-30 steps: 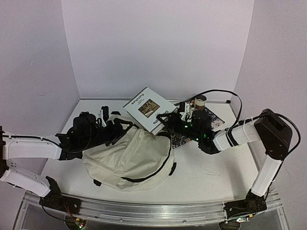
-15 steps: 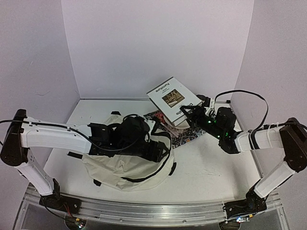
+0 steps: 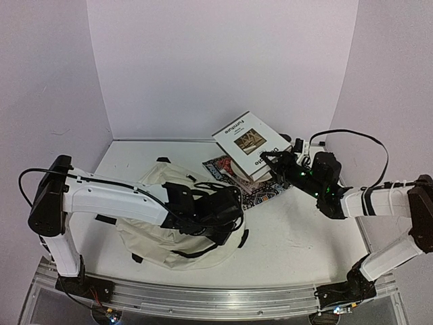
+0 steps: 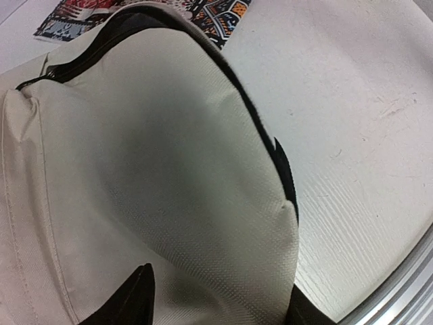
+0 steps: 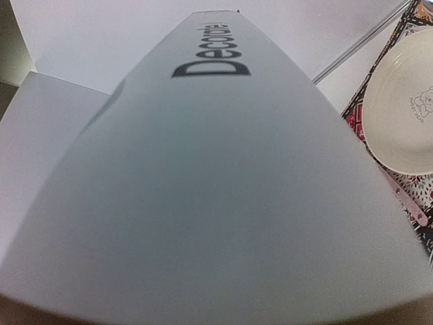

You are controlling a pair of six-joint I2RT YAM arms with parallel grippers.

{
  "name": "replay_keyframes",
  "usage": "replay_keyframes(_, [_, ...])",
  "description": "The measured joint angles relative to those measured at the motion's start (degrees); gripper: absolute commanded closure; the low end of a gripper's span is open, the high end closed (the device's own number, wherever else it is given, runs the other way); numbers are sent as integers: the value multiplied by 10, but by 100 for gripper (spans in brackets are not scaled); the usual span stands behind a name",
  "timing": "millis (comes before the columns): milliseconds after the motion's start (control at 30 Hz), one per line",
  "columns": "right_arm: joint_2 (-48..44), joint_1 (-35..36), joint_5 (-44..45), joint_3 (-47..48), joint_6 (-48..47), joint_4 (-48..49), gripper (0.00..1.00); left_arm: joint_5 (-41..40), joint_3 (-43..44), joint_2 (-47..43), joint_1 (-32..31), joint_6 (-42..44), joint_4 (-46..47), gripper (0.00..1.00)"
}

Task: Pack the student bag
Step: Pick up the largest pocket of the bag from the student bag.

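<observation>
The student bag (image 3: 152,233), cream with black zipper trim, lies slumped at the front left of the table. My left gripper (image 3: 230,215) reaches across it to its right edge. In the left wrist view the bag (image 4: 149,156) fills the left and middle of the frame, and a bulge of its fabric sits between my left gripper's (image 4: 220,301) spread fingertips (image 4: 139,298); whether they press it is unclear. My right gripper (image 3: 269,160) is shut on the lower corner of a white book (image 3: 247,141) and holds it tilted above the back right. The book's cover (image 5: 203,169) hides the right fingers.
A patterned mat (image 3: 260,193) lies between the bag and the right arm, partly under the bag's top; its corner shows as the patterned mat (image 4: 203,10). A cream dish (image 5: 406,115) rests on it. The white walls stand close behind and beside.
My left arm has swept from the bag's left side across to its right edge, its jaws narrowing. My right gripper has carried the book up and to the right.
</observation>
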Motion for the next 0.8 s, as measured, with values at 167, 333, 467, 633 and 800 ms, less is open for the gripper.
replay_keyframes(167, [-29, -1, -10, -1, -15, -46, 70, -23, 5, -8, -1, -4, -24, 65])
replay_keyframes(333, [-60, -2, -23, -1, -30, -102, 71, -33, 5, -34, 7, -5, -47, 68])
replay_keyframes(467, [-79, -2, -36, -1, -38, -142, 74, -26, 4, -58, 23, -4, -57, 95])
replay_keyframes(633, [-106, -2, -53, -1, -39, -196, 75, -22, 4, -69, 48, -4, -66, 100])
replay_keyframes(800, [-150, -2, -64, 0, -42, -262, 76, -26, 4, -86, 85, 3, -80, 100])
